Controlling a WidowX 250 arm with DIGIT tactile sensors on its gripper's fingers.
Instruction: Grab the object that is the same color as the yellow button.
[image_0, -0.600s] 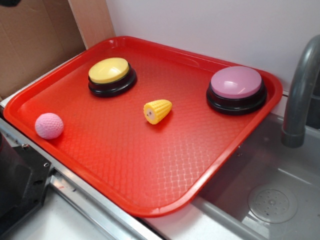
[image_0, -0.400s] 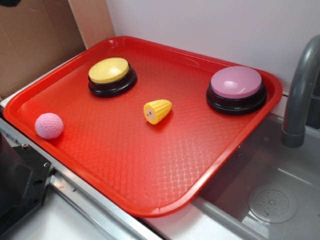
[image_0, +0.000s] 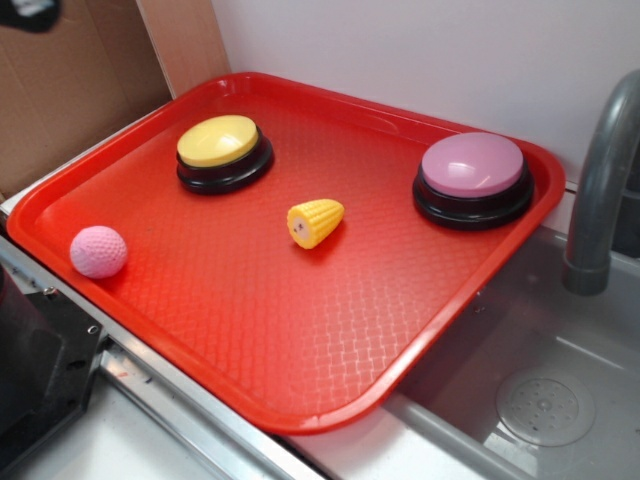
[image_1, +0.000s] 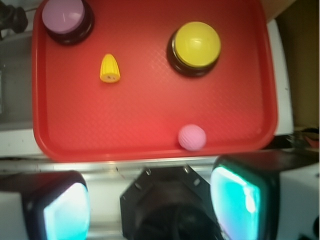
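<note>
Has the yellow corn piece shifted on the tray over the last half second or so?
No. In the exterior view the corn piece lies at the same spot between the yellow button and the pink-purple button, untouched.

corn (image_1: 110, 68): on red tray (image_1: 125, 125), between pink-purple button (image_1: 63, 15) and yellow button (image_1: 197, 44)
pink ball (image_1: 192, 137): near tray's front rim
fingers (image_1: 243, 200): spread, off tray

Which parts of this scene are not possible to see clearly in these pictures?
- Gripper: exterior view shows only a dark sliver at the top-left edge; in the wrist view its fingers are cut off by the bottom edge.
- Faucet: exterior view, top cut off by the right edge.
- Corn piece: wrist view, kernel rows blurred.
- Pink button: wrist view, cropped by the top edge.
</note>
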